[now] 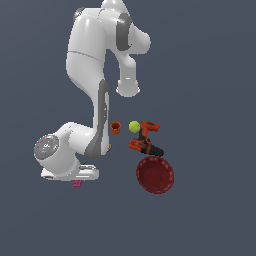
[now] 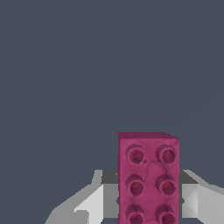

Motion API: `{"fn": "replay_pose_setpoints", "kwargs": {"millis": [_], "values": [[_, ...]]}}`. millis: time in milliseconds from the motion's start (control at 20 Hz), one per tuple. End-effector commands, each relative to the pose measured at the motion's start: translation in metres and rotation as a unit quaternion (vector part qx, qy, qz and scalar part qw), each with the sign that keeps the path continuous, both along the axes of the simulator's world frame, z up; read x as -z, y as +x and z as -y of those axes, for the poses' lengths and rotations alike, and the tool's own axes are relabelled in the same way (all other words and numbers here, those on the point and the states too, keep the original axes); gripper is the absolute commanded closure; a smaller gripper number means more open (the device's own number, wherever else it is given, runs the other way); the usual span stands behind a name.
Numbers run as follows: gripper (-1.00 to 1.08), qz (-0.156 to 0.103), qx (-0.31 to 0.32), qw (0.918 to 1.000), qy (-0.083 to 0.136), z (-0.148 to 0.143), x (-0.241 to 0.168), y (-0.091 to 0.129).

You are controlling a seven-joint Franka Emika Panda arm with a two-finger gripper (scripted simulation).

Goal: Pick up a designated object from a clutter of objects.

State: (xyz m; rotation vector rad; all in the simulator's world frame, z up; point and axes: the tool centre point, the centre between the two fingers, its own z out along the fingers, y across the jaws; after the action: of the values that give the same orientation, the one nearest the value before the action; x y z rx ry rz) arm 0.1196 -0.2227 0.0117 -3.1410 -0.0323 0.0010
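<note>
Six round studs on the magenta-pink block point(image 2: 148, 179), seemingly pinched between the grey claw point(image 2: 146, 199) fingers point(image 2: 94, 203).

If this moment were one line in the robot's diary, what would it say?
stage: grasping | gripper: fingers either side of pink block | cup, ball, drill, plate: apart, untouched

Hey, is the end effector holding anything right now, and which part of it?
The magenta-pink studded rectangular block sits between the end effector fingers, flanked on its long sides; whether they grip it cannot be told.
</note>
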Motion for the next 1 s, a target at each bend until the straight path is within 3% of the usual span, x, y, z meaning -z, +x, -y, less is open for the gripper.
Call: {"fn": "replay_pose_setpoints", "kwargs": {"millis": [0,500,950], "values": [[1.08,0.000,0.000,1.0000,0.000,0.000,0.000,0.000],[1.08,0.000,0.000,1.0000,0.000,-0.005,-0.005,-0.004],[1.08,0.000,0.000,1.0000,0.000,-0.028,-0.028,-0.020]]}}
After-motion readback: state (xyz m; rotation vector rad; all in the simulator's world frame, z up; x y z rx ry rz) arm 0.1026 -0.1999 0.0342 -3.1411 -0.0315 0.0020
